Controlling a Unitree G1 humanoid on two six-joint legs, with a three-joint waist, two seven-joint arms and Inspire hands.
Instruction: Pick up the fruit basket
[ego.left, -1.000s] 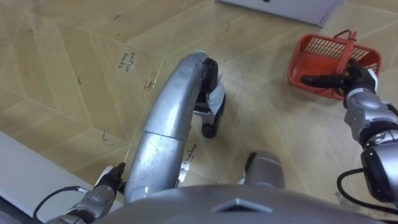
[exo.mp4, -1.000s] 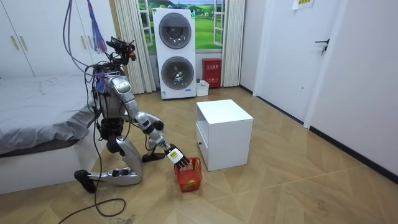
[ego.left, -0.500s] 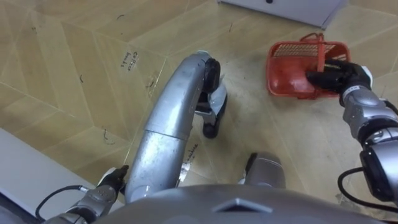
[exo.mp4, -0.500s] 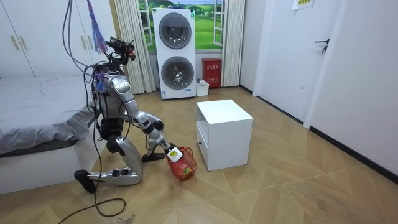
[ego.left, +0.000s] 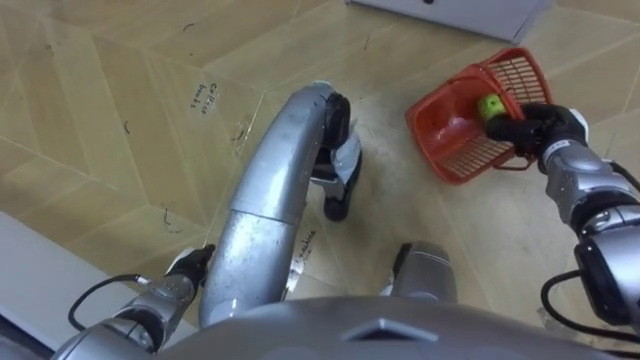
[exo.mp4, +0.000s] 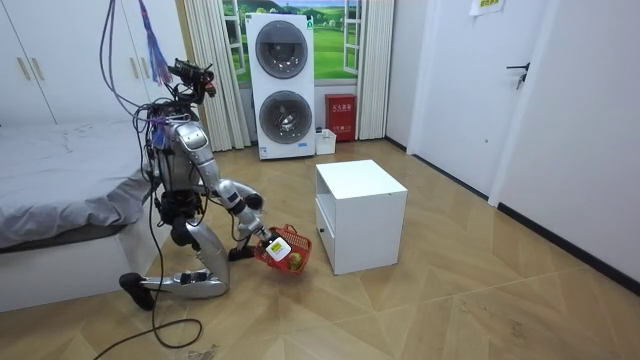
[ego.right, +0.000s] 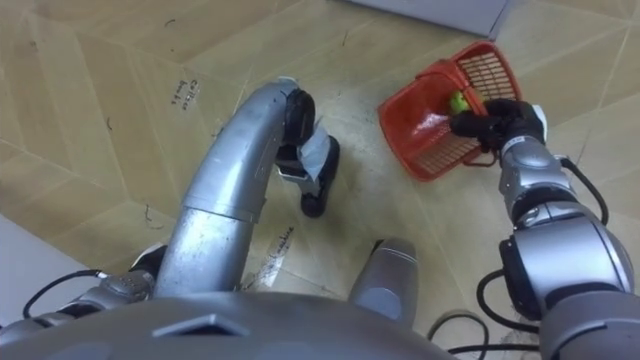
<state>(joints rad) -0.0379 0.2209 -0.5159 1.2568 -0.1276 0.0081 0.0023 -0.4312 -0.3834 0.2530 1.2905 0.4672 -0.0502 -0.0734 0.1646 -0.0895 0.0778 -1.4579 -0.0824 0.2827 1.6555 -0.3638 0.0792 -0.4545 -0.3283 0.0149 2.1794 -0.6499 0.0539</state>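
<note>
Here, at upper right, the right hand (ego.left: 540, 126) is curled tight on the red fruit basket (ego.left: 450, 140), held tilted off the floor (ego.left: 100, 120); levelling the wrist would likely keep the green fruit (ego.left: 489, 106) inside.

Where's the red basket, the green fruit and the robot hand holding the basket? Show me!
red basket (ego.left: 441, 124): left eye view, its solid red inside.
green fruit (ego.left: 490, 107): left eye view, its middle.
right hand (ego.left: 538, 125): left eye view, the dark back of the hand.
</note>
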